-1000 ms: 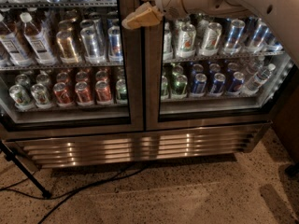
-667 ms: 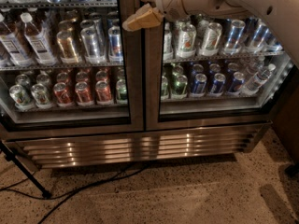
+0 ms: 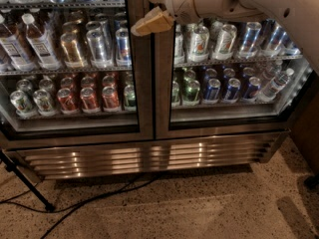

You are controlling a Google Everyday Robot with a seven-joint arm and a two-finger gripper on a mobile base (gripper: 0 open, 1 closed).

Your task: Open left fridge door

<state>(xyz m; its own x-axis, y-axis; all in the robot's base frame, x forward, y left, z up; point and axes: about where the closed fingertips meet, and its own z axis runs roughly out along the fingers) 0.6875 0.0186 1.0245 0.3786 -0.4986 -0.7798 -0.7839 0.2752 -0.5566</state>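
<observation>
The fridge fills the view, brushed steel with a louvred grille at its base. Its left fridge door stands closed, with bottles and cans on wire shelves behind the glass. The right door is closed too, showing blue and silver cans. My white arm comes in from the upper right. My gripper hangs in front of the steel strip where the two doors meet, near the top. Its tan fingers are spread apart with nothing visibly between them. No handle shows clearly behind it.
A black cable trails over the speckled floor in front of the grille. A black stand leg slants down at the lower left. A dark wooden panel flanks the fridge on the right.
</observation>
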